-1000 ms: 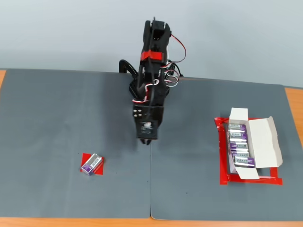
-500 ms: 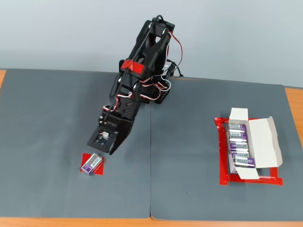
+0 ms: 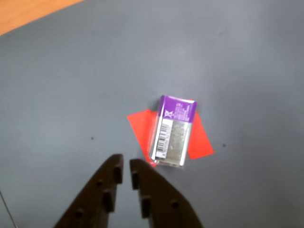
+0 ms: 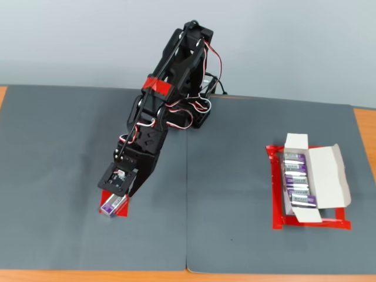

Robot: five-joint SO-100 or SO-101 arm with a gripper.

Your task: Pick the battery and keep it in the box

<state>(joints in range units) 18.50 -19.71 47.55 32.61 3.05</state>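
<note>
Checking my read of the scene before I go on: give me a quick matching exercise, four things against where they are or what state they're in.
Things:
1. battery
2. box
3. gripper
4. red tape frame

Places or states:
A. around the box
B. lying on a small red patch
C. flaps open, row of cells inside
D. fingers nearly shut, short of the battery

Pairs: 1-B, 2-C, 3-D, 4-A

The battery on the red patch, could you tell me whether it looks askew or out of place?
Slightly: the battery lies tilted across the red tape patch, overhanging it, apart from the five cells in the box.
</note>
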